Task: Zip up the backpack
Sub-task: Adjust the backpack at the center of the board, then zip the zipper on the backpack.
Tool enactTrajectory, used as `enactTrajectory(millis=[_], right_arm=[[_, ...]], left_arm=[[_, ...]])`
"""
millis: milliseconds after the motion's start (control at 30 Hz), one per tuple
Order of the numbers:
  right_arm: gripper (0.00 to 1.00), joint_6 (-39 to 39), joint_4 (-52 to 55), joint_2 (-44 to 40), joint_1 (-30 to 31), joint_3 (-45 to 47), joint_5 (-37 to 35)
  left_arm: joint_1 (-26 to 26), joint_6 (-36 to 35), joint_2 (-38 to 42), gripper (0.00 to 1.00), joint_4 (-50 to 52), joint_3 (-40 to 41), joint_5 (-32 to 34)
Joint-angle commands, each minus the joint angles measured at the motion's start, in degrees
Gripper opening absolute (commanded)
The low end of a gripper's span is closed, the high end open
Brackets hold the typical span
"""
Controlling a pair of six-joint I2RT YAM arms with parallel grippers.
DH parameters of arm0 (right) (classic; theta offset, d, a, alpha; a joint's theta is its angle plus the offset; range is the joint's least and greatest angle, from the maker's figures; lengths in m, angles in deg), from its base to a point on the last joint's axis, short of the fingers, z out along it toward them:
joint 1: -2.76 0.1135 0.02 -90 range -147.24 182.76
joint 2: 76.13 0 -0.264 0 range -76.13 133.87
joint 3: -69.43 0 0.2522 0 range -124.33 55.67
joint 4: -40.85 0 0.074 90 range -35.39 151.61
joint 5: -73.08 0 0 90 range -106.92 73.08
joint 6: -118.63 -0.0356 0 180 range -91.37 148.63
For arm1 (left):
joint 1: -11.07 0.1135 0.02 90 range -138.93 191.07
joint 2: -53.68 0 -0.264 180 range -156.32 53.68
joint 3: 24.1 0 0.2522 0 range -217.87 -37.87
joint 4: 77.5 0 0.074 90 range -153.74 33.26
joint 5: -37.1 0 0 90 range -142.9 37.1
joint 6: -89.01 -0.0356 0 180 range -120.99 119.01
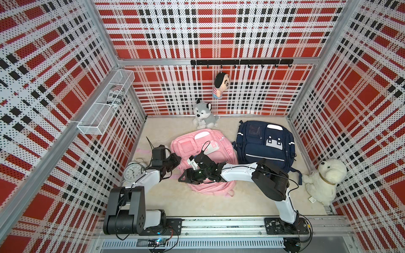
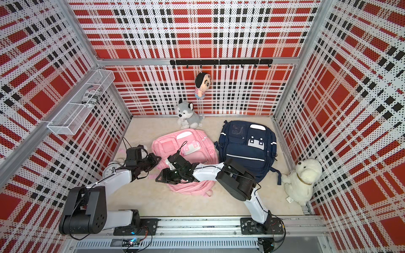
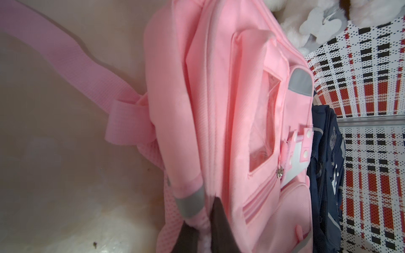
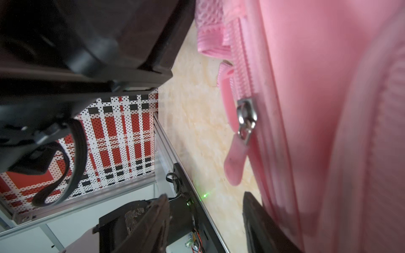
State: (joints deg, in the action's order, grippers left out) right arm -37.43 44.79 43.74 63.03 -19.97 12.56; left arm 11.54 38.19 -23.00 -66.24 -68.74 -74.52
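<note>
The pink backpack point(image 1: 203, 140) lies in the middle of the tabletop point(image 1: 219, 203), with a navy backpack point(image 1: 265, 144) at its 3 o'clock. The step in hand seems to be the reach for the zipper tab point(image 4: 235, 162). The left pincer point(image 3: 202, 221) is pressed together on the side fabric at 9 o'clock, with the left arm point(image 1: 151, 177) low. The right pincer point(image 4: 205, 206), at 7 o'clock, is spread and empty, and the right arm point(image 1: 236, 173) crosses the bag's near end. Next it should advance and close on the tab. How much of the zipper is open, I cannot tell clearly.
</note>
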Motion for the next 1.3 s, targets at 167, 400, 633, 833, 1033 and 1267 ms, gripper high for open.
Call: enactTrajectory(millis=[167,400,633,833,1033,1267], right_arm=[[0.57,-1.0,-1.7,2.8,0.7,-0.4,-5.9],[0.57,1.7,-2.4,4.4,-0.2,0.5,-8.4],[0.53,1.9,-6.1,4.0,-1.0,3.7,-9.8],[0.47,-0.1,-9.4,4.3,-2.1,5.7,-10.4],[0.31,-0.9,-11.7,4.1,-3.0,7.5,-10.1],[0.15,-1.6,-11.4,4.8,-3.5,7.7,-9.0]], left_arm=[[-1.5,1.2,2.8,0.03,-3.4,1.2,-5.3],[-1.4,1.7,3.4,0.02,-3.8,1.5,-6.4],[-1.3,1.8,3.4,0.02,-3.8,1.5,-6.7],[-1.2,2.1,4.1,0.01,-3.7,2.0,-6.8],[-0.6,1.9,4.7,0.0,-3.3,2.4,-6.8],[-0.5,2.2,4.9,0.0,-3.4,2.7,-6.7]])
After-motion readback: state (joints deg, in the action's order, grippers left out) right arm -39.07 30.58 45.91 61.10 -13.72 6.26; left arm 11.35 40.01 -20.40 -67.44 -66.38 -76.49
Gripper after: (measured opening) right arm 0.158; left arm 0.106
